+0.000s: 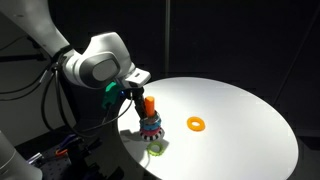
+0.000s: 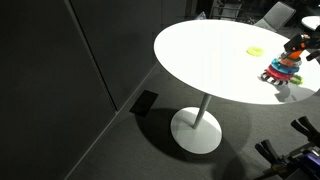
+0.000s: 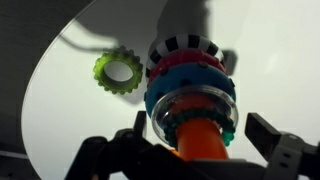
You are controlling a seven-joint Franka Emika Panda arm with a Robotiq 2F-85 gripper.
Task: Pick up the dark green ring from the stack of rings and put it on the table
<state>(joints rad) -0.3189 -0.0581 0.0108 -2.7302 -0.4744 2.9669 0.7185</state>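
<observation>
The table [image 1: 240,110] is round and white, on a single pedestal foot [image 2: 196,131]. The arm [image 1: 95,62] reaches in over its rim at the robot's side.

The stack [image 1: 150,124] stands close to that rim; in an exterior view [image 2: 284,69] it sits at the picture's border. Around its upright orange peg [image 3: 198,140] lie a black-and-white striped base, a red ring [image 3: 185,66] and a blue ring [image 3: 190,98]. The dark green ring [image 3: 226,126] seems to sit topmost around the peg, only slivers of it showing.

The gripper [image 1: 141,98] hangs over the stack, its fingers [image 3: 275,135] spread either side of the peg, pinching nothing.

A pale yellow-green ring [image 3: 118,70] lies flat between stack and rim, just beside the stack. An orange ring [image 1: 197,124] lies apart, toward the table's middle.

In an exterior view the gripper is cut off by the picture's border.
</observation>
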